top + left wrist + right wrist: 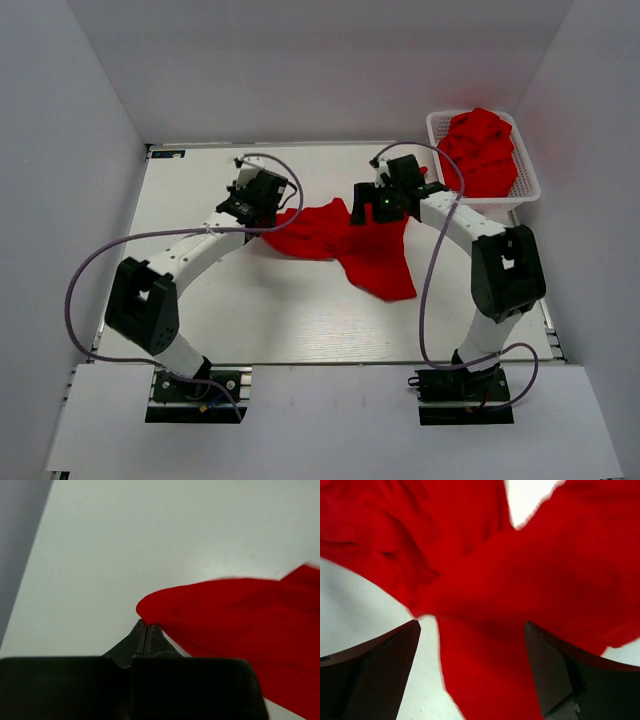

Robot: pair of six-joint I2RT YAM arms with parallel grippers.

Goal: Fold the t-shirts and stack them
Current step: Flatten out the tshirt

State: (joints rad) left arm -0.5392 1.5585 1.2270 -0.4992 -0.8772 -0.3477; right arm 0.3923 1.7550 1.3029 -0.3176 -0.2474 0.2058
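One red t-shirt (362, 248) lies crumpled in the middle of the white table (200, 300). My left gripper (268, 218) is at its left edge. In the left wrist view the left gripper (146, 625) is shut, with a rounded corner of the t-shirt (240, 615) pinched at its tips. My right gripper (380, 212) hovers over the shirt's upper right part. From the right wrist camera the right gripper (472, 625) stands wide open, with the red t-shirt (485, 580) spread below it and nothing held. More red t-shirts (480, 145) are heaped in the basket.
A white lattice basket (527, 182) stands at the back right corner of the table. Grey walls close in the left, back and right sides. Purple cables loop beside both arms.
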